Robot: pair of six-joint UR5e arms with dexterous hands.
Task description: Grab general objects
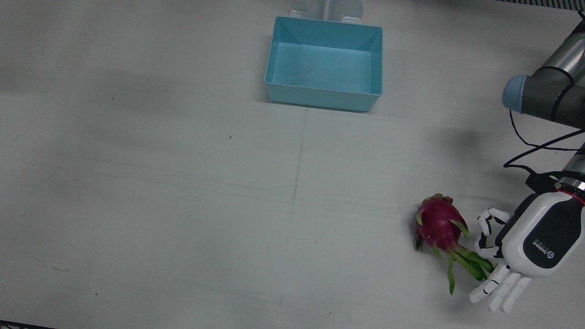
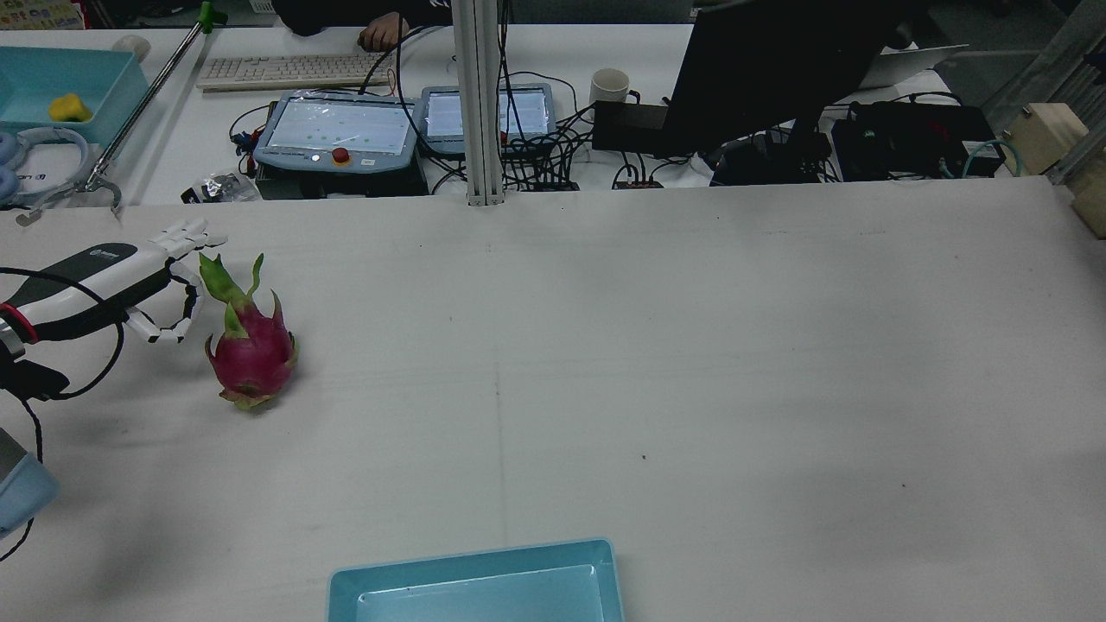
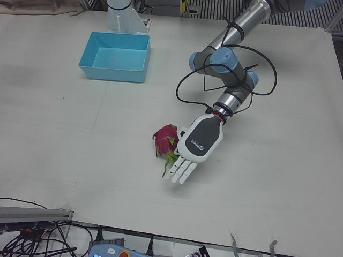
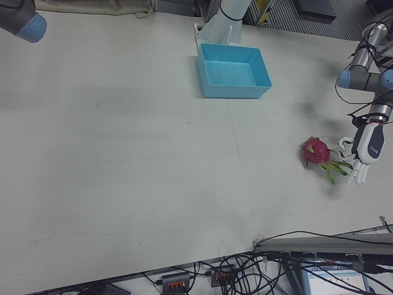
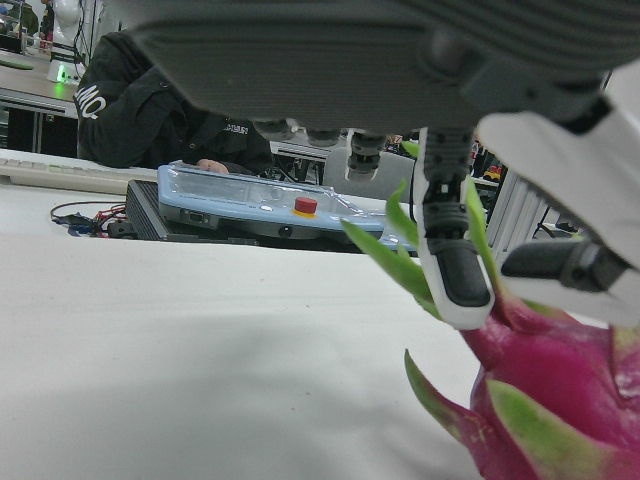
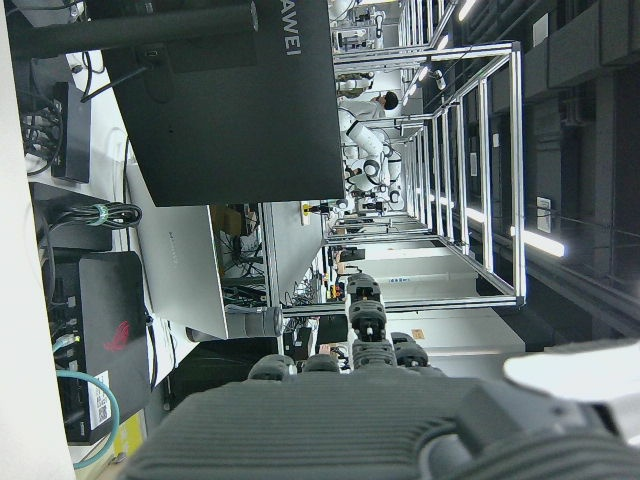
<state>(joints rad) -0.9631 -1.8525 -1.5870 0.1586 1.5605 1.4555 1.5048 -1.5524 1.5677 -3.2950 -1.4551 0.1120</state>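
Lying beside left robot hand [image 1: 521,249], dragon fruit [image 1: 438,226]; leafy tips under fingers [image 1: 500,288].

A robotics laboratory: a broad white worktable [image 2: 691,345] backs onto a bench crowded with two teach pendants [image 2: 333,130] bearing red emergency-stop buttons, a keyboard [image 2: 285,71], a dark monitor [image 2: 778,69], a mug [image 2: 610,85] and tangled cables. The right hand view shows aluminium-frame cells [image 6: 470,170] receding under strip lights, with other white robot arms [image 6: 360,135] at work.
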